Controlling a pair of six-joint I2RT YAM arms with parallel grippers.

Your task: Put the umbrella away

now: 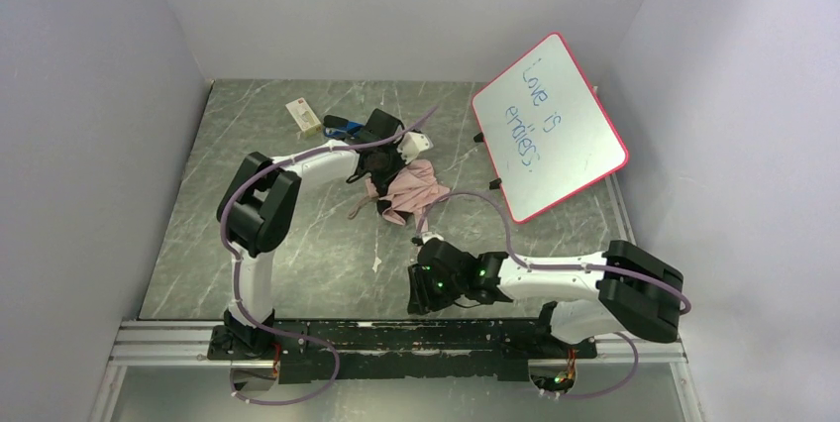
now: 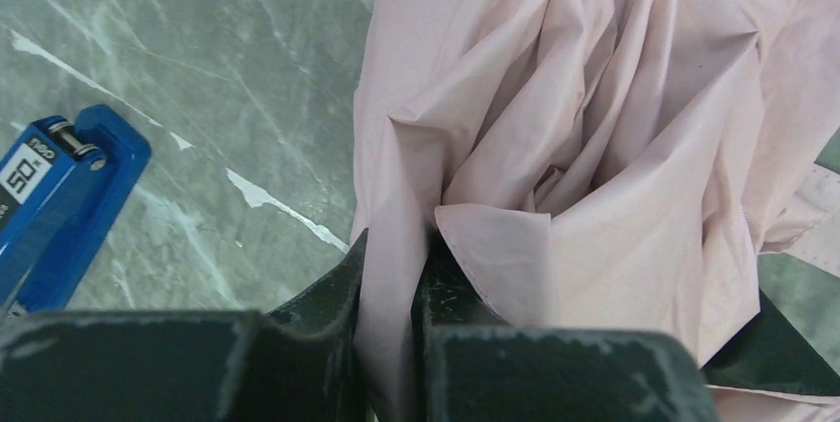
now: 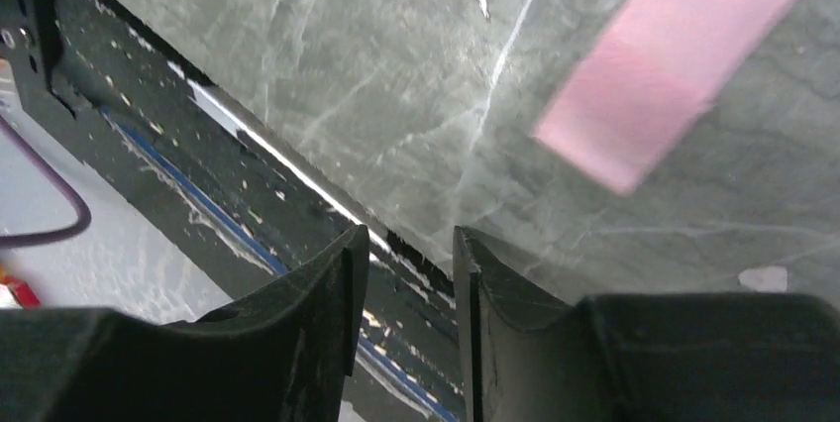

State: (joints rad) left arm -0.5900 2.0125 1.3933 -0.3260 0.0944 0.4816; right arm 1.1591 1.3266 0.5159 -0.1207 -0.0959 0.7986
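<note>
Beside the whiteboard's (image 1: 550, 125) lower-left edge, on the grey marbled surface (image 1: 297, 244), we have one umbrella (image 1: 411, 186), collapsed into a crumpled heap of pale pink fabric with dark patches showing through. Count with us: one umbrella, one whiteboard, one small pale box (image 1: 304, 115), one blue tool (image 2: 59, 204) and two grippers. The box and the blue tool both sit well to the left of the whiteboard in the overhead view, at the far side of the surface.

Now the left gripper (image 2: 394, 244): it is right at the umbrella, on the side away from the whiteboard. From its wrist camera we see the jaws nearly closed, with a fold of pink fabric pinched between the two dark fingers (image 2: 337, 288). The rest of the cloth billows out ahead of them, and the blue tool lies off to one side.

Over to the right gripper (image 3: 408, 239): it sits nearer the arm bases than the whiteboard and apart from the heap of fabric. Its jaws stand partly apart with nothing between them. Past the gap we see bare marble and the black rail (image 3: 198, 184) at the surface's edge. A blurred pink strip (image 3: 683, 46) crosses the upper corner of that view, clear of the fingers; we cannot tell just what it is.
</note>
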